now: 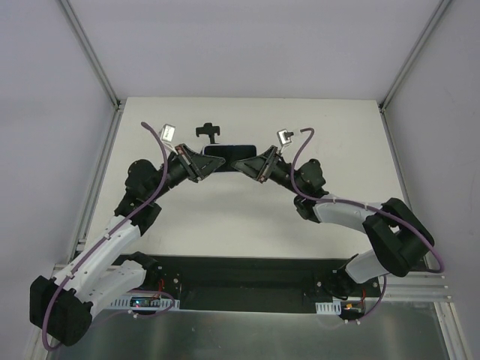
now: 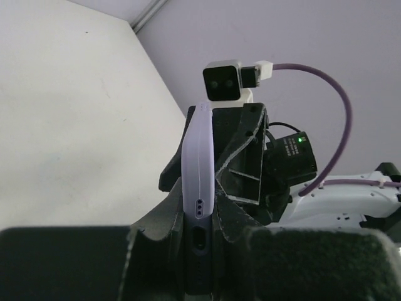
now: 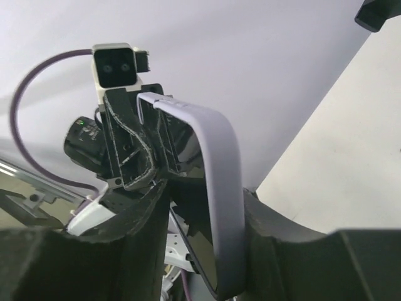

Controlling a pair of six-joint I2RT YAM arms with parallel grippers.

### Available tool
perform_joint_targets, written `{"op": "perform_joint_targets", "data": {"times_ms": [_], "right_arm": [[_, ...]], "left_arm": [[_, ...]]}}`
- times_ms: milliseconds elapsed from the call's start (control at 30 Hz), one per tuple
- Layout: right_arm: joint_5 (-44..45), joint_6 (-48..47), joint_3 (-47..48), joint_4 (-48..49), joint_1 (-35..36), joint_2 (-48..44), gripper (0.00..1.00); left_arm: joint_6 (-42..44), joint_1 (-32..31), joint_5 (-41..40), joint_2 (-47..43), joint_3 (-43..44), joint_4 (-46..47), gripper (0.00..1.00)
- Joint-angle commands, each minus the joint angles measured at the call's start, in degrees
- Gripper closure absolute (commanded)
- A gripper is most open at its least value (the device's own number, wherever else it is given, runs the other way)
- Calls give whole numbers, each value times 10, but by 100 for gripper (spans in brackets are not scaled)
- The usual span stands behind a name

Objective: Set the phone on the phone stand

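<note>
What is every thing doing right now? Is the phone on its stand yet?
the phone: not on the stand, spanning between both grippers.
the phone stand: on the table just behind the phone, cradle empty.
left gripper: shut on one end of the phone.
right gripper: fingers on either side of the phone's other end; whether it grips is unclear.
</note>
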Motion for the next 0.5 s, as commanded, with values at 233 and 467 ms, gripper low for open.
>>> {"op": "perform_joint_targets", "data": {"times_ms": [233, 467], "right_arm": [[-43, 10, -4, 168, -70, -53, 99], [-249, 57, 50, 148, -164, -31, 99]], "left_arm": [[-19, 0, 64, -12, -17, 57, 21], [220, 1, -74, -48, 152, -368, 1]]}}
